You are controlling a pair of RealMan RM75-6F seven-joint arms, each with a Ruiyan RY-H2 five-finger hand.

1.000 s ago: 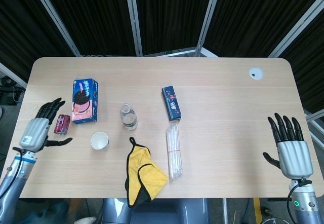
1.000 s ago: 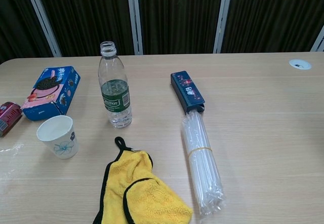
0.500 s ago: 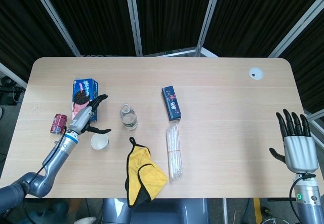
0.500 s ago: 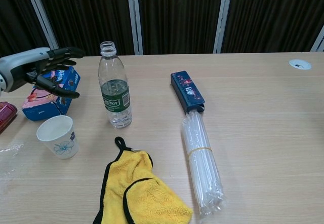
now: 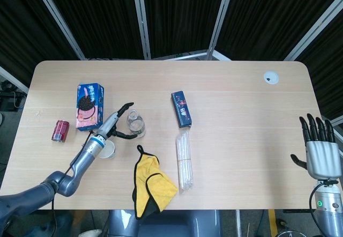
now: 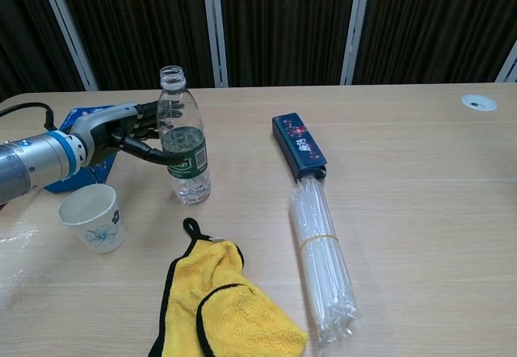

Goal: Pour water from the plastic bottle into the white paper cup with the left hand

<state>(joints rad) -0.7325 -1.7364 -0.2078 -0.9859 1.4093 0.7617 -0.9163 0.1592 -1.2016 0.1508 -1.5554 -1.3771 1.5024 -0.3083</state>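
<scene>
Reaching left hand point(image 6: 121, 135) at plastic bottle point(image 6: 184, 137), right hand point(image 5: 320, 152) only overhead

A lab test bench — black curtain panels point(image 6: 283, 26), aluminium frame posts point(image 6: 214, 26).

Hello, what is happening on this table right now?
The robot's left hand is at the plastic bottle, fingers spread around its label; whether it grips yet is unclear. The bottle stands upright, uncapped. The white paper cup waits in front of the arm. The right hand hangs open, away from everything.
</scene>
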